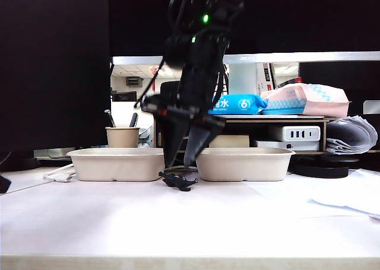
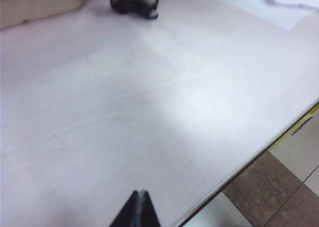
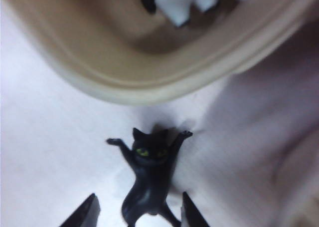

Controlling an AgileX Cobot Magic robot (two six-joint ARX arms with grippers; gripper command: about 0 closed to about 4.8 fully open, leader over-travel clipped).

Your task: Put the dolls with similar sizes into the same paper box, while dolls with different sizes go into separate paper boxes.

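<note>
A tiny black cat-like doll (image 3: 149, 167) lies on the white table between the two paper boxes, also in view from outside (image 1: 178, 180) and from the left wrist (image 2: 133, 5). My right gripper (image 3: 138, 196) is open and hangs just over it (image 1: 179, 162), one finger on each side of its lower body, not touching. The left paper box (image 1: 116, 163) and the right paper box (image 1: 243, 163) stand side by side. One box's rim (image 3: 124, 87) crosses the upper part of the right wrist view, with blurred white and black shapes inside. My left gripper (image 2: 141, 193) is shut and empty over bare table.
A small beige cup (image 1: 122, 137) with pens stands behind the left box. A shelf at the back holds a blue wipes pack (image 1: 237, 104) and a pink package (image 1: 306, 99). Paper sheets (image 1: 332, 193) lie at the right. The table's front edge (image 2: 249, 162) runs close to the left gripper.
</note>
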